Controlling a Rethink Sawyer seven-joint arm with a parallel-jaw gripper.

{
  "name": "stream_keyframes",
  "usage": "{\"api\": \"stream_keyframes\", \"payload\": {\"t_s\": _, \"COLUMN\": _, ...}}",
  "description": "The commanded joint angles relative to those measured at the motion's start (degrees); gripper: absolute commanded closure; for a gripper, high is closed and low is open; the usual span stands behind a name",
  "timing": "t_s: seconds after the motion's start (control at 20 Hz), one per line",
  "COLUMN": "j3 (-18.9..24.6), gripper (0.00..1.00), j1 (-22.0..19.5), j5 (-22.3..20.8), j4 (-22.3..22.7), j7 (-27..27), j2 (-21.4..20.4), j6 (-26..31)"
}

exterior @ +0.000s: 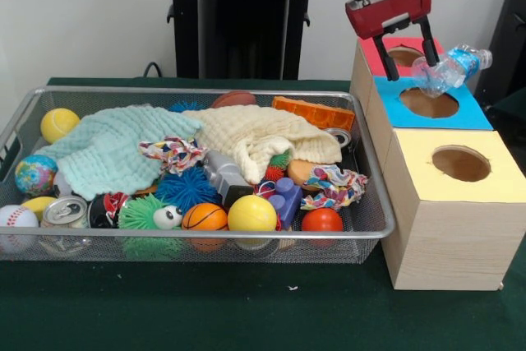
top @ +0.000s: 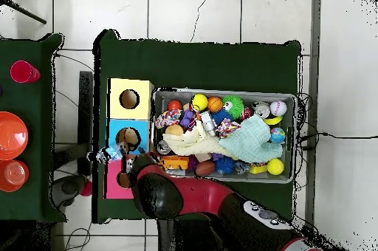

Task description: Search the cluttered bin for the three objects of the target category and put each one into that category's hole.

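Note:
My gripper (exterior: 413,70) hangs over the far end of the row of boxes, its black fingers (exterior: 383,57) spread open. A clear plastic bottle (exterior: 452,67) with a blue label lies tilted against one finger, above the blue box's hole (exterior: 428,103); nothing is clamped between the fingers. In the overhead view the gripper (top: 130,164) sits over the blue and red boxes, with the bottle (top: 111,153) beside it. A crushed can (exterior: 65,210) lies at the bin's front left and another can (exterior: 338,136) by its right wall.
The wire mesh bin (exterior: 374,232) holds balls, cloths, rope toys, blocks and spiky toys. Beside it stand the red box (exterior: 374,51), the blue box (exterior: 472,117) and the yellow box (exterior: 448,203), each with a round hole on top.

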Motion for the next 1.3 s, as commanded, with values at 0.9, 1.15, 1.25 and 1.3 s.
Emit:
{"api": "stream_keyframes", "payload": {"t_s": 0.9, "j3": -6.75, "gripper": 0.0, "j1": 2.89, "j5": -4.3, "j4": -7.14, "j7": 8.2, "j2": -1.75, "j6": -5.42}}
{"api": "stream_keyframes", "payload": {"t_s": 1.15, "j3": -6.96, "gripper": 0.0, "j1": 2.98, "j5": -4.4, "j4": -7.08, "j7": 8.68, "j2": -1.95, "j6": -5.01}}
{"api": "stream_keyframes", "payload": {"t_s": 1.25, "j3": -6.86, "gripper": 0.0, "j1": 2.95, "j5": -4.27, "j4": -6.96, "j7": 8.96, "j2": -2.08, "j6": -4.83}}
{"api": "stream_keyframes", "payload": {"t_s": 1.3, "j3": -6.94, "gripper": 0.0, "j1": 3.06, "j5": -4.27, "j4": -6.96, "j7": 8.95, "j2": -2.11, "j6": -4.85}}
